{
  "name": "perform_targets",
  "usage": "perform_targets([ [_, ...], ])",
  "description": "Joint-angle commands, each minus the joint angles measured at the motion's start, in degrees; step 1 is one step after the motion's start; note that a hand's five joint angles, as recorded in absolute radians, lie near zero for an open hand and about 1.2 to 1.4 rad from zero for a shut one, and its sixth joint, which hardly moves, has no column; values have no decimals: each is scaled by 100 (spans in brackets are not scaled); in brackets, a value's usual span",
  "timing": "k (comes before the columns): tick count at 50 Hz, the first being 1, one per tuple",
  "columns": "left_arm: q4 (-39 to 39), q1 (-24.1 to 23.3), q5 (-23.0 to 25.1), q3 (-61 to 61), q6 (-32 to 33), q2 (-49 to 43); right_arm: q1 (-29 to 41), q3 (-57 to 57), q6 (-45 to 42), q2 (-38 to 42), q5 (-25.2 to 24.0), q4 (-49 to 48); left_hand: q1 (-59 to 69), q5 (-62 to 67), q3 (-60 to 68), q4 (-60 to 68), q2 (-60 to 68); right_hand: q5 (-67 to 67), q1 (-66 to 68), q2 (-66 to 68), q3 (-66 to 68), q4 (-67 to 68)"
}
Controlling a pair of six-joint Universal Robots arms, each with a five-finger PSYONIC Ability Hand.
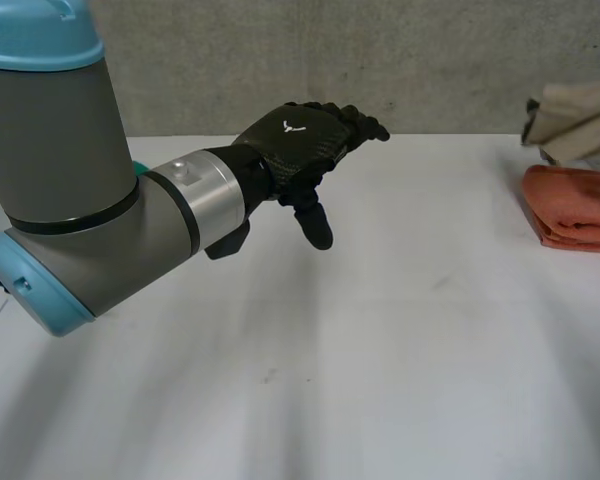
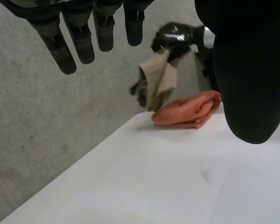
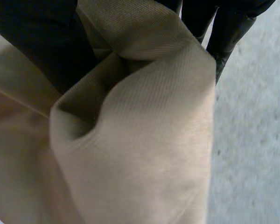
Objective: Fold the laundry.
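The fingers [image 2: 67, 51] of our left hand [image 1: 302, 148] are straight and a little spread. The thumb stands apart from them, and they hold nothing. The hand hovers above the white table [image 1: 380, 350], clear of its surface, left of the middle and toward the far side. Its fingertips point right and slightly away from us. Behind it our left arm [image 1: 90, 200], grey with light-blue caps, reaches in from the near left.

The fingers [image 3: 228, 28] of our right hand [image 2: 175, 37] are curled round the top of the beige cloth [image 2: 158, 79]. In the right wrist view the ribbed beige fabric is bunched into thick folds between these fingers and the thumb, and it bulges out below the grip. The right hand is raised off the table at the far right, and the beige cloth hangs from it as a crumpled bundle, not spread out at all.

Just below that bundle, on its near side, the orange cloth [image 1: 575, 205] lies on the table. It is folded into a thick pad with a rounded fold along one side, and it sits at the far right, close to the table's far edge. We cannot tell whether the hanging end of the beige cloth touches the orange cloth or only hangs just beside it. Both cloths are well apart from our left hand. A grey wall [image 1: 430, 60] stands behind the table's far edge.
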Motion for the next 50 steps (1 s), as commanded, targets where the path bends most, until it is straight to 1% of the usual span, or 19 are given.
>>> perform_targets([
  [1, 188, -58, -126, -7, -158, 6, -179, 356, -82, 418, -767, 312, 254, 181, 19, 165, 168, 1605, 2650, 1287, 1296, 1159],
  [4, 197, -93, -232, -42, -149, -12, -398, 874, -161, 401, -1110, 365, 254, 181, 19, 165, 168, 1605, 2650, 1287, 1296, 1159],
  [10, 197, -129, -250, -51, -149, -29, -854, 1718, -389, 33, -1242, 339, 254, 181, 19, 165, 168, 1605, 2650, 1287, 1296, 1159],
  [19, 188, -146, -250, -95, -149, -3, -1268, 2167, -451, -363, -1286, 426, 254, 181, 19, 165, 168, 1605, 2650, 1287, 1296, 1159],
  [24, 188, -146, -250, -130, -149, 6, -1453, 2405, -460, -627, -1698, 628, 254, 181, 19, 165, 168, 1577, 2623, 1259, 1269, 1131],
  [25, 188, -146, -250, -139, -149, 6, -1462, 2449, -460, -671, -1786, 681, 254, 181, 19, 165, 168, 594, 1640, 277, 286, 148],
  [26, 188, -146, -250, -147, -149, 6, -1462, 2493, -460, -758, -1926, 795, 254, 181, 19, 165, 168, -1713, -668, -2031, -2022, -2160],
  [28, 188, -146, -250, -174, -158, 15, -1462, 2537, -460, -847, -1989, 918, 254, 181, 19, 165, 168, -4398, -3352, -4716, -4706, -4844],
  [29, 188, -146, -250, -174, -158, 15, -1462, 2546, -460, -873, -1998, 971, 254, 181, 19, 165, 168, -5395, -4350, -5713, -5704, -5841],
  [34, 188, -146, -250, -218, -166, 23, -1427, 2581, -627, -1084, -1893, 1349, 254, 181, 19, 165, 168, -5395, -4350, -5713, -5704, -5841],
  [36, 188, -146, -250, -270, -158, 24, -1418, 2572, -723, -1172, -1657, 1472, 237, 164, 2, 149, 151, -5395, -4350, -5713, -5704, -5841],
  [37, 188, -146, -241, -297, -158, 24, -1409, 2564, -828, -1285, -1133, 1551, 237, 164, 2, 149, 151, -5395, -4350, -5713, -5704, -5841],
  [40, 188, -138, -241, -341, -149, 85, -1400, 2449, -996, -1435, -7, 1657, 220, 148, -15, 132, 134, -5395, -4350, -5713, -5704, -5841],
  [41, 188, -138, -241, -341, -149, 102, -1392, 2388, -1109, -1523, 824, 1701, 220, 148, -15, 132, 134, -5395, -4350, -5713, -5704, -5841],
  [44, 188, -111, -250, -341, -158, 190, -1392, 2248, -1330, -1638, 1875, 1797, 203, 131, -31, 115, 117, -5395, -4350, -5713, -5704, -5841],
  [45, 188, -102, -250, -341, -158, 199, -1357, 2125, -1478, -1716, 2365, 1850, 203, 131, -31, 115, 117, -5395, -4350, -5713, -5704, -5841],
  [47, 188, -85, -250, -341, -167, 226, -1269, 2071, -1585, -1848, 2685, 1903, 187, 114, -48, 98, 100, -5395, -4350, -5713, -5704, -5841],
  [48, 197, -85, -259, -341, -167, 234, -1034, 2002, -1603, -2006, 2791, 1973, 170, 97, -65, 82, 84, -5395, -4350, -5713, -5704, -5841],
  [50, 197, -76, -268, -341, -167, 278, -778, 2001, -1542, -2147, 2792, 2008, 136, 64, -99, 48, 50, -5395, -4350, -5713, -5704, -5841],
])
